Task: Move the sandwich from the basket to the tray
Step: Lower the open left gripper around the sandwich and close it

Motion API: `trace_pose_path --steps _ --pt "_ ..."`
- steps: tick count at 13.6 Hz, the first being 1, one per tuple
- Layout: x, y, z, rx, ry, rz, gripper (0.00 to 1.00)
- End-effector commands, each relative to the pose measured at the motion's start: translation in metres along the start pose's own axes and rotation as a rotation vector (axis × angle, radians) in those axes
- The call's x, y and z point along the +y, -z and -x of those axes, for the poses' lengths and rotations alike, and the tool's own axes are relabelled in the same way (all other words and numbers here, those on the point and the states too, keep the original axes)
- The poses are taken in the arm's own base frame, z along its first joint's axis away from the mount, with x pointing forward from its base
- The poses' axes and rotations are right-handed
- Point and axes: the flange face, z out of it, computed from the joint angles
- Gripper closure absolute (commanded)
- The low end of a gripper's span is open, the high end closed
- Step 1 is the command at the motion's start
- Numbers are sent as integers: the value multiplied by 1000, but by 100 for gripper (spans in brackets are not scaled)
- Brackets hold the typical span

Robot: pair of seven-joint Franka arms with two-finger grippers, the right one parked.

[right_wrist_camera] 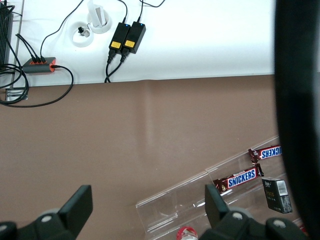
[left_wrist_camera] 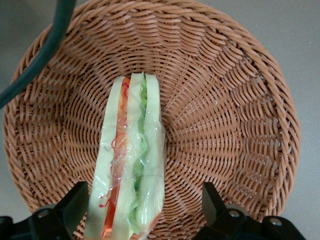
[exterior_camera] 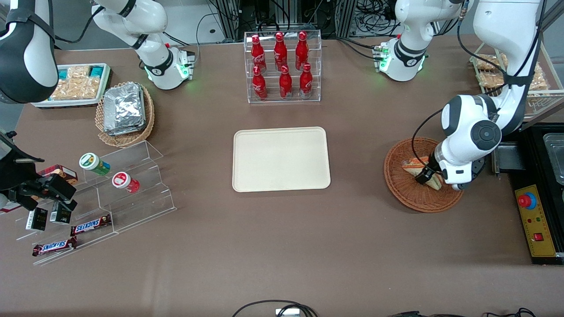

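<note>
— Wicker, reddish-brown: that's the basket (exterior_camera: 416, 198) the left arm is bent over, toward its own end of the table. Is the sandwich (exterior_camera: 422, 168) out yet?

— No. It lies in the basket, a wrapped wedge with pale bread and red, orange and green layers. From the wrist camera you see the sandwich (left_wrist_camera: 131, 165) lying across the woven bottom of the basket (left_wrist_camera: 235, 100).

— And the gripper (exterior_camera: 429, 176)?

— Hovering above the basket, over the sandwich. In the wrist view the gripper (left_wrist_camera: 145, 202) has its fingers spread wide. One fingertip (left_wrist_camera: 77, 200) shows just beside the bread on one flank, the other well clear on the opposite flank. Nothing is pinched between them.

— So it hasn't got hold of it.

— I'd judge not. The wedge looks to rest on the wicker, not lifted.

— What about the tray (exterior_camera: 281, 159)?

— Cream-beige, in the middle of the table, with nothing on it that I can see. It sits well apart from the basket, toward the parked arm's end.

— Then almost everything is still ahead.

— That's my reading: the approach is made, but the lowering, the closing, the lift, the carry over to the tray and the release are all left.
</note>
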Motion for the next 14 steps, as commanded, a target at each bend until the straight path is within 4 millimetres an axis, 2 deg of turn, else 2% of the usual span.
trace_pose_path --steps 1,3,7,8,9,10,11,14 --pt "-2 -9 1 15 31 12 0" --pt "-8 -16 -6 14 50 11 0" --pt "-12 -28 -4 21 55 30 0" --pt "-13 -29 -5 22 58 30 5" --pt "-14 -29 -6 22 58 29 36" --pt "-15 -30 -5 20 58 27 78" --pt "-15 -32 -5 23 47 22 100" --pt "-14 -35 -3 24 31 12 100"
